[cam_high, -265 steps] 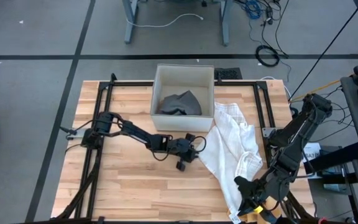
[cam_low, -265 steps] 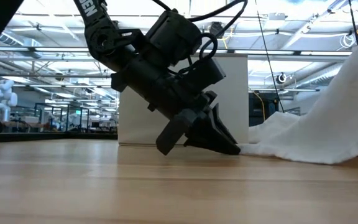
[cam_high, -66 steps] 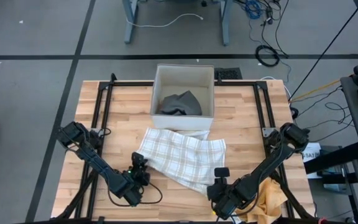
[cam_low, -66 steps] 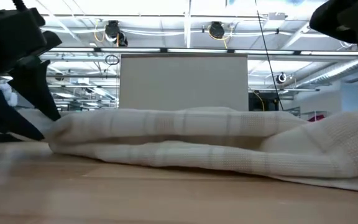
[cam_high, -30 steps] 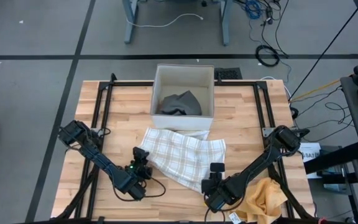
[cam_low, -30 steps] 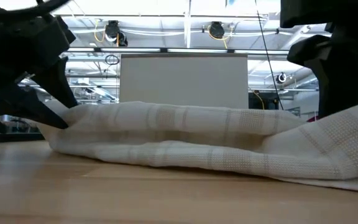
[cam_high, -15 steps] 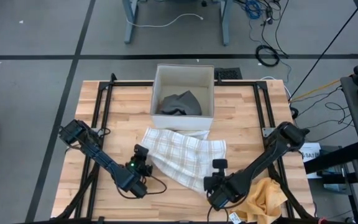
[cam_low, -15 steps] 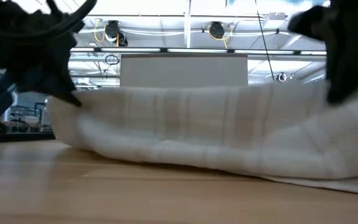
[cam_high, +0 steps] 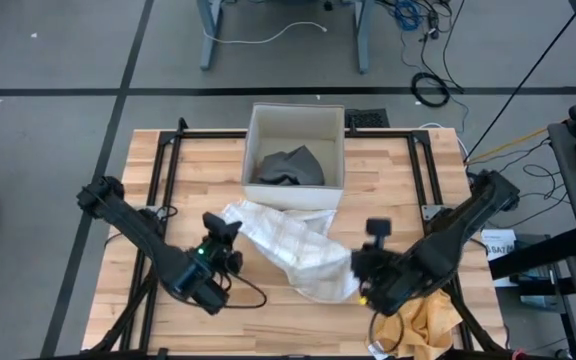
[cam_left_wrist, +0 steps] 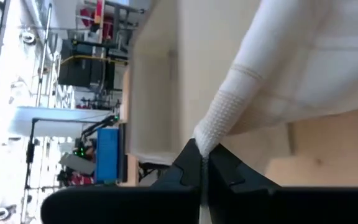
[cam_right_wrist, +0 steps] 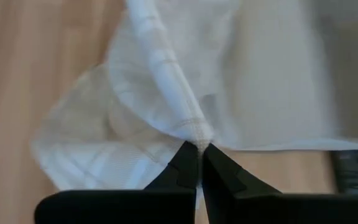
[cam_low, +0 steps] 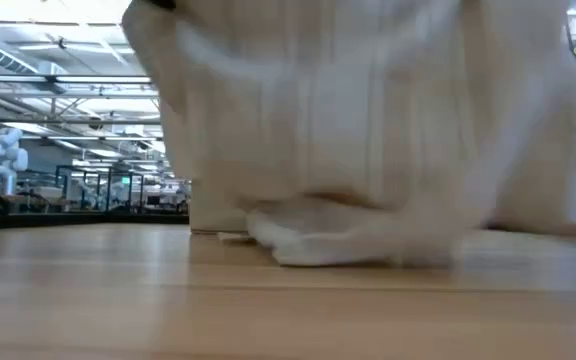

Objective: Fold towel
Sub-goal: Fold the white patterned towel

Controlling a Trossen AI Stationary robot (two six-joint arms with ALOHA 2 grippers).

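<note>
A white plaid towel (cam_high: 293,245) hangs between my two grippers; its near edge is up and its far part rests on the table by the box. In the low view the towel (cam_low: 368,130) drapes like a curtain, and its lower folds (cam_low: 348,242) lie on the wood. My left gripper (cam_high: 228,228) is shut on the towel's left near corner. My right gripper (cam_high: 361,270) is shut on the right near corner. My left gripper pinches the towel's left near corner (cam_left_wrist: 211,135) between its two fingertips (cam_left_wrist: 190,160). The cloth bunches at the pinch and runs away from it, raised off the table. My right gripper pinches the towel's right near corner (cam_right_wrist: 196,138) between its two fingertips (cam_right_wrist: 188,159), slanting down from above. The cloth gathers into a ridge at the pinch and spreads out below, its lower part on the wood.
A white box (cam_high: 294,118) with a grey cloth (cam_high: 290,165) in it stands at the table's far middle, just behind the towel. A yellow cloth (cam_high: 426,318) lies at the near right corner. Bare wood shows left of the towel and along the near edge.
Both grippers have shut on the towel's near corners and risen, moving slightly toward the far edge. The towel's near edge has been lifted clear of the table and hangs, while its far part stays by the box.
</note>
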